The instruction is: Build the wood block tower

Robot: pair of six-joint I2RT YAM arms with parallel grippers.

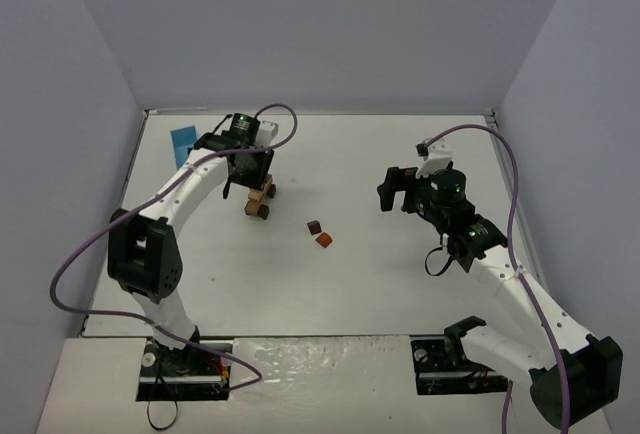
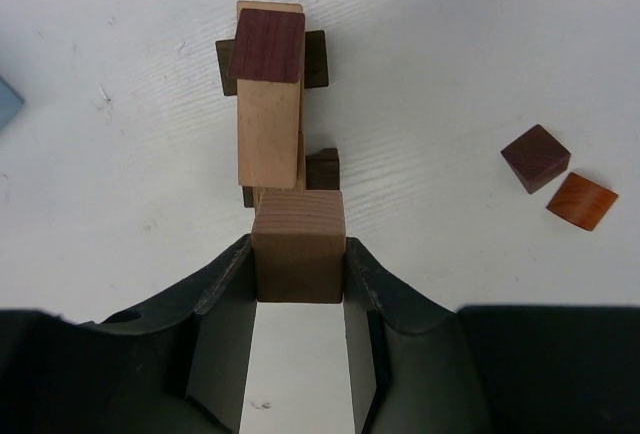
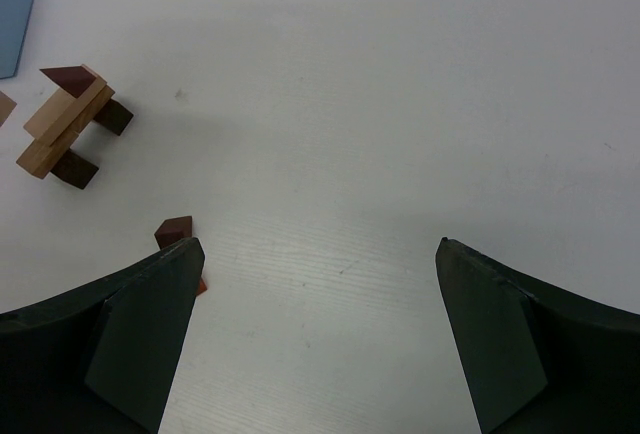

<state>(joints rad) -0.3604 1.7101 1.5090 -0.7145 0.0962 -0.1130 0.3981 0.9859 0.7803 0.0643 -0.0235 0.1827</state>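
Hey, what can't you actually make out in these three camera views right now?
- Top view: the tower is small and partly under the left gripper; its layers cannot be counted.
- Left wrist: whether the held brown block touches the tower is unclear.
- Right wrist: the orange block is mostly behind the right gripper; the blue box is cut by the edge.

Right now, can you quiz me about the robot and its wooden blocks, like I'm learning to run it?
1. True or false: the right fingers are holding a block.
2. What colour is the block between the left fingers? A brown, B blue, C green.
3. How many loose blocks lie on the table away from the tower?
Key: 1 false, they are open and empty. 2 A. 3 two, a dark cube and an orange block.
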